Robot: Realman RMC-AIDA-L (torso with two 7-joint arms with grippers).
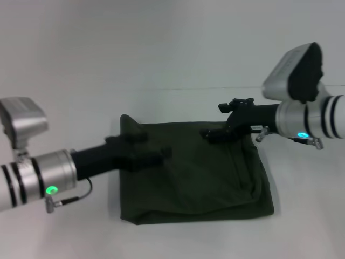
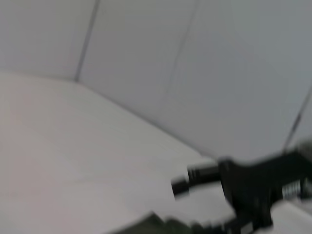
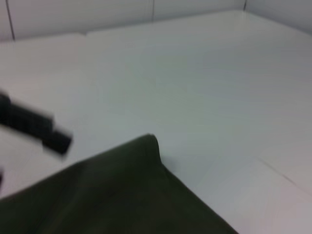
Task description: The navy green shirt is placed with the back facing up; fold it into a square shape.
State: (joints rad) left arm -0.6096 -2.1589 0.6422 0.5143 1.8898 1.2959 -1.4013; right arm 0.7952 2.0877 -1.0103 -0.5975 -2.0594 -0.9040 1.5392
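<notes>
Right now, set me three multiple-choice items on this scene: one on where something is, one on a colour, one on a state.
1. Where are both grippers?
A. Over the shirt's far part
B. Parked off the table
C. Over its near edge

2. What colour is the shirt?
A. White
B. Red
C. Dark olive green

3. What state is the shirt in?
A. Hanging from a gripper
B. Folded into a rough rectangle on the table
C. Spread flat with both sleeves out

Answers:
1 A: in the head view the left gripper and the right gripper both reach in over the far part of the shirt.
2 C: the cloth is dark olive green against the white table.
3 B: it lies as a compact block with no sleeves showing, one far corner sticking up.
</notes>
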